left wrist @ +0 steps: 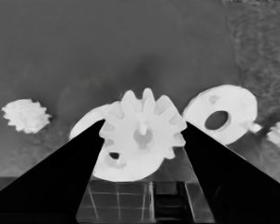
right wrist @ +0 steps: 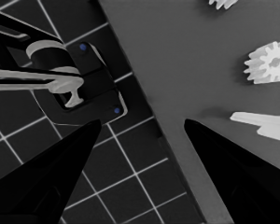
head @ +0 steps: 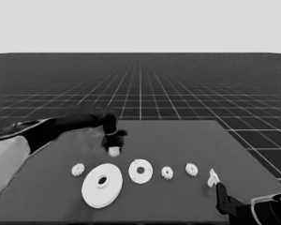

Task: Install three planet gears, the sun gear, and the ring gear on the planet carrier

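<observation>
My left gripper point(head: 114, 148) has reached in from the left and is shut on a small planet gear point(head: 114, 151), just behind the two round parts. In the left wrist view that gear point(left wrist: 142, 133) sits upright between the fingers of the left gripper point(left wrist: 143, 122). The larger round part, the ring gear point(head: 102, 185), lies at front left. To its right is the smaller round part, the planet carrier point(head: 140, 171). Both show behind the held gear: ring gear point(left wrist: 130, 170), carrier point(left wrist: 233, 105). Three more gears lie loose point(head: 77, 169), point(head: 167, 173), point(head: 191, 169).
A thin white piece point(head: 212, 177) lies near the table's right front corner, next to my parked right gripper point(head: 220, 194). The right wrist view shows the right gripper point(right wrist: 142, 126), this piece point(right wrist: 263, 123), a gear point(right wrist: 268, 62), and dark machinery point(right wrist: 84, 88) past the table's edge.
</observation>
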You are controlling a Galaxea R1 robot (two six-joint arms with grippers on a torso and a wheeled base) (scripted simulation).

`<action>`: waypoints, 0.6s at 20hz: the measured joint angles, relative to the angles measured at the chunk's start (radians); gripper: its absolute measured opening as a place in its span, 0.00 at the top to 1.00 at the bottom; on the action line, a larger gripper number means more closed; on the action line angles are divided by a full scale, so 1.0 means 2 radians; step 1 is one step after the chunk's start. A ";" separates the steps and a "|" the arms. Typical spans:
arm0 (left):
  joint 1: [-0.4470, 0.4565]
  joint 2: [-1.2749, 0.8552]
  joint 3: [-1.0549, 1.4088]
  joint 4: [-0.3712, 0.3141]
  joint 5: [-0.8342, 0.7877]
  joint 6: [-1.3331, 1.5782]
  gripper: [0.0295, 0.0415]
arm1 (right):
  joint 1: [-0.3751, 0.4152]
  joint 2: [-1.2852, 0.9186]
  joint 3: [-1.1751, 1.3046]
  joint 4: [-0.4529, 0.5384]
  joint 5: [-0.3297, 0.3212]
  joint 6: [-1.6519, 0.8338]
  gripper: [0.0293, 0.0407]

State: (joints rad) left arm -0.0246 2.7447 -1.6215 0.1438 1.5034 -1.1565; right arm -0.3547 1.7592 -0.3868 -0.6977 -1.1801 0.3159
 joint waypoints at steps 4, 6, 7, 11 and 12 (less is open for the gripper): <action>0.001 0.140 -0.096 0.000 0.005 -0.024 0.86 | 0.000 0.000 0.000 0.000 0.000 0.000 0.19; 0.002 0.152 -0.112 0.000 0.004 -0.022 0.86 | 0.000 0.000 0.000 0.000 0.000 0.000 0.19; 0.002 0.155 -0.116 0.000 0.004 -0.021 0.86 | 0.000 0.000 0.000 0.000 0.000 0.000 0.19; 0.060 0.172 -0.163 0.051 -0.023 0.004 0.86 | 0.000 0.000 0.000 0.000 0.000 0.000 0.19; 0.066 0.174 -0.171 0.056 -0.027 0.008 0.86 | 0.000 0.000 0.000 0.000 0.000 0.000 0.19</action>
State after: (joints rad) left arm 0.1073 3.0932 -1.9628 0.2554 1.4501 -1.1409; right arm -0.3547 1.7592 -0.3868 -0.6977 -1.1801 0.3159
